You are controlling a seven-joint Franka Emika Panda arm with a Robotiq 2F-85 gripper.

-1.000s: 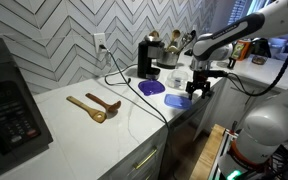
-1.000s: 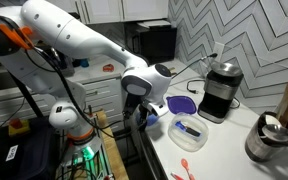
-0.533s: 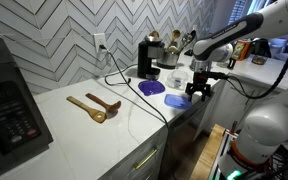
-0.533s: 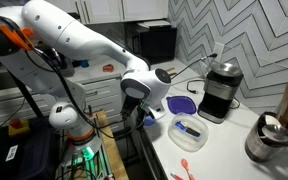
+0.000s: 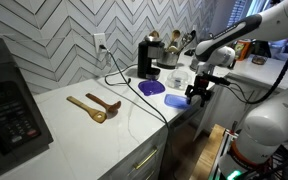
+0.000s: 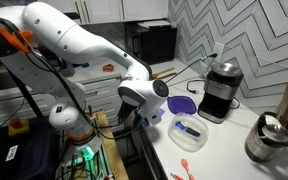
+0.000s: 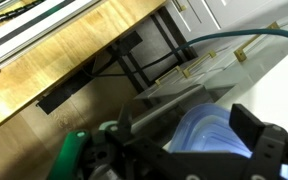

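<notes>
Three views, gone through in turn. In an exterior view the gripper (image 5: 196,94) hangs at the near right edge of the white counter (image 5: 94,140), just right of a blue container (image 5: 176,100); the jaws stand open. A purple lid (image 5: 150,88) sits just left of and beyond the blue container, a black coffee maker (image 5: 144,58) is farther back by the tiled wall, two wooden spoons (image 5: 94,107) lie close together to the left, and a dark microwave (image 5: 6,105) is at the far left. In an exterior view from the opposite side the gripper (image 6: 136,115) is at the counter's left edge, the purple lid (image 6: 182,104) near it on the right, a clear container (image 6: 189,130) nearer the camera, the coffee maker (image 6: 219,88) behind, and a metal pot (image 6: 269,140) at far right. In the wrist view the gripper (image 7: 199,152) has its dark fingers (image 7: 259,150) on either side of a pale blue plastic piece (image 7: 209,125) that fills the gap; the jaws only flank it. Wooden floor (image 7: 64,70) shows to the left.
</notes>
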